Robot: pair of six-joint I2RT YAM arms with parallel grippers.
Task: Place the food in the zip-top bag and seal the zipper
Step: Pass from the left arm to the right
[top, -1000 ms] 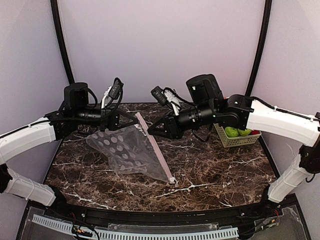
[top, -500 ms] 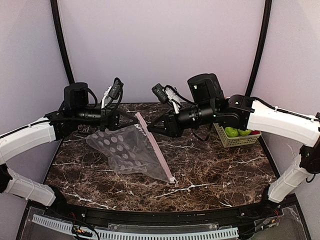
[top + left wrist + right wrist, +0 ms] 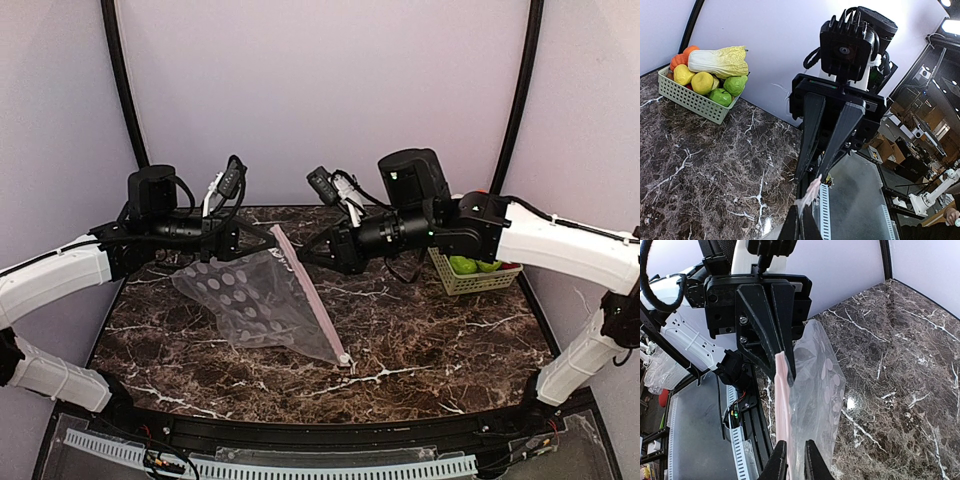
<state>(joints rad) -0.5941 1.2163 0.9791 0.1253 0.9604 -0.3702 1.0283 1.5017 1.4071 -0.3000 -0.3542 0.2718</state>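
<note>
The clear dotted zip-top bag (image 3: 245,295) hangs slanting above the table, with its pink zipper (image 3: 310,295) along the right edge and the slider (image 3: 345,362) at the low end. My left gripper (image 3: 262,235) is shut on the zipper's upper end, as the left wrist view shows (image 3: 799,209). My right gripper (image 3: 303,257) faces it, its jaws a narrow gap apart around the zipper (image 3: 782,390) and bag film (image 3: 820,385), seen in the right wrist view (image 3: 795,442). The food sits in the basket: cabbage (image 3: 720,60), lemon (image 3: 682,74), pear (image 3: 735,84), tomato (image 3: 686,52).
The pale green mesh basket (image 3: 470,282) stands at the table's right rear under my right forearm, with green fruit (image 3: 465,263) showing. The dark marble table (image 3: 430,340) is walled on three sides. A black rail runs along the near edge.
My right gripper and forearm have shifted slightly right and up. The bag and my left gripper have not moved.
</note>
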